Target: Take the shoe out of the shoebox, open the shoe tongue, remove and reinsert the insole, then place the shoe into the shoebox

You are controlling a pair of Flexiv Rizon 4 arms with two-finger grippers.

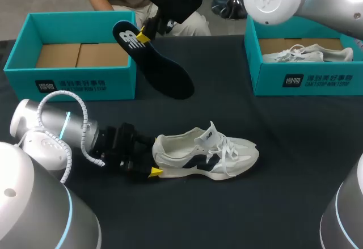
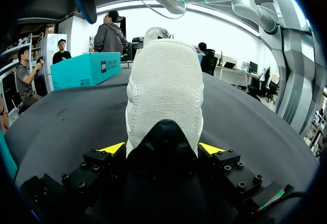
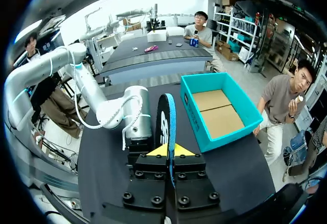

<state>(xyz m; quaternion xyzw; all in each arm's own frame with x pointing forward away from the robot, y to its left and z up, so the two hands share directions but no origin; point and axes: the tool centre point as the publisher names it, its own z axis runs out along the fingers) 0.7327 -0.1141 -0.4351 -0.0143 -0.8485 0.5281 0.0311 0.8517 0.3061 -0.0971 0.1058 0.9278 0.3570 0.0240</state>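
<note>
On table (image 1: pixel 227 215): two shoeboxes (image 1: pixel 74 81) (image 1: pixel 306 81), one unboxed shoe (image 1: pixel 204 155)

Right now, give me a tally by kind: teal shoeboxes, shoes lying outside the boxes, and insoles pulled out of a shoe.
teal shoebox: 2
shoe outside the boxes: 1
insole out of a shoe: 1
Total: 4

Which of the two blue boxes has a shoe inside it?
The box on the right side of the table. A white shoe lies in it, while the left box shows only its bare cardboard bottom.
</note>
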